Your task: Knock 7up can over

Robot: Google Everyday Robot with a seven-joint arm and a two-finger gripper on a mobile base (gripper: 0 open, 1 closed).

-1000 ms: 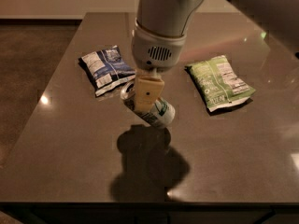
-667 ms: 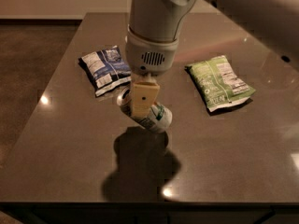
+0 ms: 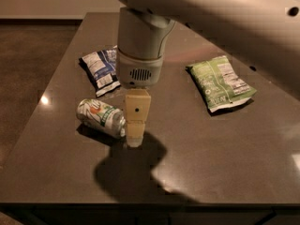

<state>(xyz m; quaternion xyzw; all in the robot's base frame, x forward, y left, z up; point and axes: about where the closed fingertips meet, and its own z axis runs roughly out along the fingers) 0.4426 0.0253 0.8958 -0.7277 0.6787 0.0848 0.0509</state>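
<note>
Pale green-and-white aluminium 7up can (image 3: pixel 101 117) lies on its side on the dark counter (image 3: pixel 225 144), end just beside my tool (image 3: pixel 133 137), which hangs low, having just let go of the can. Tool apart or together: cannot tell.

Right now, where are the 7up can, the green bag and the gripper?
7up can (image 3: pixel 101 117): camera view, middle of its label, lying down.
green bag (image 3: pixel 221 82): camera view, middle of its front.
gripper (image 3: pixel 133 142): camera view, its lower tip, beside the can.
</note>
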